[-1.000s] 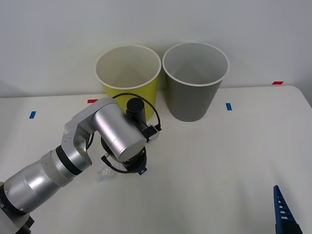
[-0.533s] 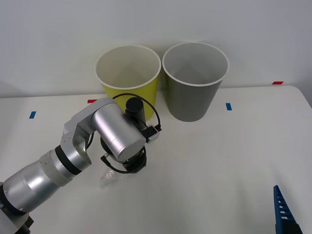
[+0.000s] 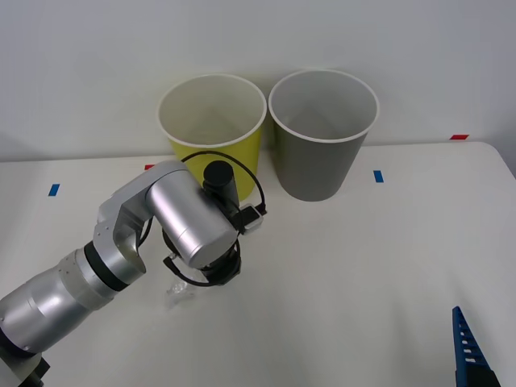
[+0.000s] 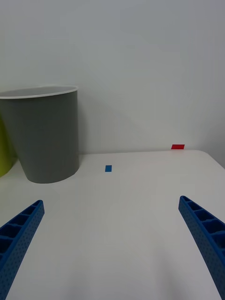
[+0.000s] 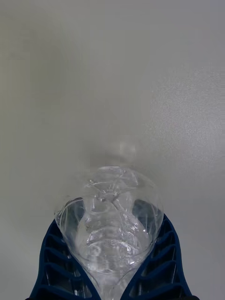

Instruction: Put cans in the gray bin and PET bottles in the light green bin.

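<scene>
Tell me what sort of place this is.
Probably a robot test bench, not a home: a bare white table marked with coloured tape, a plain wall, and only the light green bin and gray bin.

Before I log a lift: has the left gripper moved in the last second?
Yes. The left gripper, closed around the PET bottle, has shifted slightly up, judged against the light green bin in the front view.

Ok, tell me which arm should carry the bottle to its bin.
Left. The left gripper is already closed around the PET bottle, just in front of the light green bin. The right gripper is open and empty, parked at the table's near right corner.
</scene>
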Available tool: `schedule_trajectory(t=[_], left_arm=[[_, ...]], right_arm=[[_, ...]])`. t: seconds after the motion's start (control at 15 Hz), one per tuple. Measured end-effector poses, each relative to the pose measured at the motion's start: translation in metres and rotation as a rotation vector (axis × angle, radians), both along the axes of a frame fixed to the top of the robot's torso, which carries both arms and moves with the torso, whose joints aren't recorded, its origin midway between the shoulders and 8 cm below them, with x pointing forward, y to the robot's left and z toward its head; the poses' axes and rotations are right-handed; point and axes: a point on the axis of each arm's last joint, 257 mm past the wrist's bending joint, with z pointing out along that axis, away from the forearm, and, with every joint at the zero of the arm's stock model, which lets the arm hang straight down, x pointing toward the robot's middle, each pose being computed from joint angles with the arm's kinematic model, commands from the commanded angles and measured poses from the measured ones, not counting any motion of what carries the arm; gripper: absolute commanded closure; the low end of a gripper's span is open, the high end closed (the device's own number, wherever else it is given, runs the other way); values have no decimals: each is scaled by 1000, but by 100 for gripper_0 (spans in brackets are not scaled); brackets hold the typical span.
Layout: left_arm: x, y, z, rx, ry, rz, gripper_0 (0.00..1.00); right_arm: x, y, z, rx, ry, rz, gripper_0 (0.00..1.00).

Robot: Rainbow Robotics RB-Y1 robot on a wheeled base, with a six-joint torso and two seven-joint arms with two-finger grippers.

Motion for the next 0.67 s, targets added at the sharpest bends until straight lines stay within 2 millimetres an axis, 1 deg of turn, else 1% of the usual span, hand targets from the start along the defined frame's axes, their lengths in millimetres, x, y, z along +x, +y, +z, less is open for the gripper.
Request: schedule_trajectory(t=[0.27, 0.47, 0.6, 0.67], left_arm=[[-2, -7, 13, 11, -60, -59, 100], [8, -16, 37, -12, -188, -83, 100], [17, -29, 56, -62, -275, -94, 100], [18, -34, 65, -86, -303, -102, 100]], right_arm=[[0, 0, 0, 0, 0, 0, 0], [0, 0, 0, 0, 0, 0, 0], [0, 0, 0, 0, 0, 0, 0], [0, 0, 0, 0, 0, 0, 0]])
